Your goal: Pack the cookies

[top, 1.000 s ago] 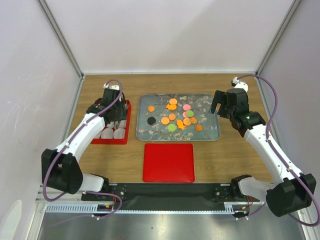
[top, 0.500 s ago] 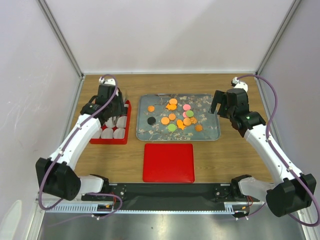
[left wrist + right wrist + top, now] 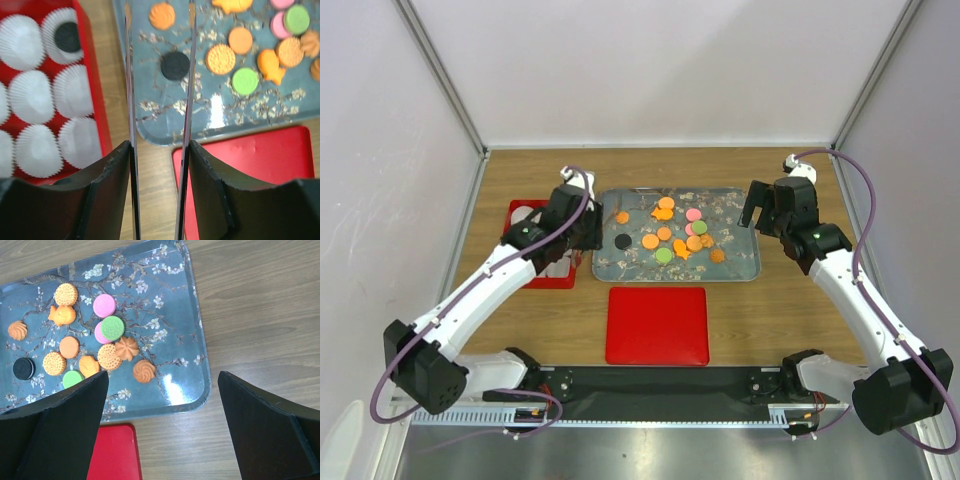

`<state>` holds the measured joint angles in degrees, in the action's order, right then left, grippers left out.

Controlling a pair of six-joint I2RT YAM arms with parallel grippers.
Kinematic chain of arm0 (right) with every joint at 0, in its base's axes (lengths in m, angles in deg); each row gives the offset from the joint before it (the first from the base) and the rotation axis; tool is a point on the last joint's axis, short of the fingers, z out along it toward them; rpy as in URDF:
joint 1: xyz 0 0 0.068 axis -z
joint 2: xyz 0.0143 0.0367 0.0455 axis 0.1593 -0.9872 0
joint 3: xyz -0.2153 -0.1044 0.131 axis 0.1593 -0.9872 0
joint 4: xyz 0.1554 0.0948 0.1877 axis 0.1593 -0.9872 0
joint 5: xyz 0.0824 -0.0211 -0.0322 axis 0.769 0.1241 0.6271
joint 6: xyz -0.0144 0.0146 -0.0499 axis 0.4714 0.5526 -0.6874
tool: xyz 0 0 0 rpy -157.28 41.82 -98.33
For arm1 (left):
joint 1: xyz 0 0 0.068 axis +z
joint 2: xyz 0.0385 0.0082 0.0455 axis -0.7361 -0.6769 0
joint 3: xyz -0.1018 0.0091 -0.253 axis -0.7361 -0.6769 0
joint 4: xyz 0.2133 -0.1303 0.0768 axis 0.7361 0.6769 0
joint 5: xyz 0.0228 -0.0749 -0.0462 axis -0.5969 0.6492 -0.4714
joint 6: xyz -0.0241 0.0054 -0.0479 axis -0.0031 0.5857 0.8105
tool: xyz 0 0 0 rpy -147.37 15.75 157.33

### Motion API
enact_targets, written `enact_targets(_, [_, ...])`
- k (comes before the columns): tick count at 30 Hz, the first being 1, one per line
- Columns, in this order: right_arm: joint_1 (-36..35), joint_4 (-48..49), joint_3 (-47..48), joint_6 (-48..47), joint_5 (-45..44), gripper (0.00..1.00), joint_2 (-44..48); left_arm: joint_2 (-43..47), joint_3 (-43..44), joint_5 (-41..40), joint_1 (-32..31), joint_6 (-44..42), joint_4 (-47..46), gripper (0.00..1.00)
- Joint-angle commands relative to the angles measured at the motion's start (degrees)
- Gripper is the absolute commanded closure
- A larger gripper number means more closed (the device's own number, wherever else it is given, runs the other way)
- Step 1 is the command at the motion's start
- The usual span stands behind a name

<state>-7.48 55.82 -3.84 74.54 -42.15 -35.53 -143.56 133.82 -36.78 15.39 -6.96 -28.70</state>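
The cookies (image 3: 663, 233), small flat pieces in orange, pink, green and black, lie scattered on a blue flowered tray (image 3: 740, 265). My left gripper (image 3: 595, 225) hovers over the tray's left edge, its two thin blades open with nothing between them. In the left wrist view a black cookie (image 3: 175, 66) lies on the tray below the gap. Another black cookie (image 3: 67, 36) sits in a paper cup of the red box (image 3: 95, 100). My right gripper (image 3: 760, 205) hangs wide open and holds nothing over the tray's right end (image 3: 185, 300), near an orange swirl cookie (image 3: 143, 371).
The red box (image 3: 535, 272) with white paper cups (image 3: 72, 90) stands left of the tray. A flat red lid (image 3: 657, 325) lies on the wooden table in front of the tray. White walls close in the back and both sides.
My left arm has swung right, from above the red box to the tray's left edge. The right arm has not moved.
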Motion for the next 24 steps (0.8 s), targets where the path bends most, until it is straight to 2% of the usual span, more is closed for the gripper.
enact_targets(1, [0.3,0.1,0.4,-0.8,-0.5,0.02,1.3,-1.0,-2.0,-0.8,-1.9,2.2,-2.6,0.46])
enact_targets(13, [0.2,0.1,0.4,-0.8,-0.5,0.02,0.9,-5.7,-6.9,1.7,-4.4,3.4,-7.2,0.45])
enact_targets(24, [0.2,0.0,0.2,-0.8,-0.5,0.02,1.1,-7.3,-8.2,0.6,-5.9,4.2,-7.4,0.45])
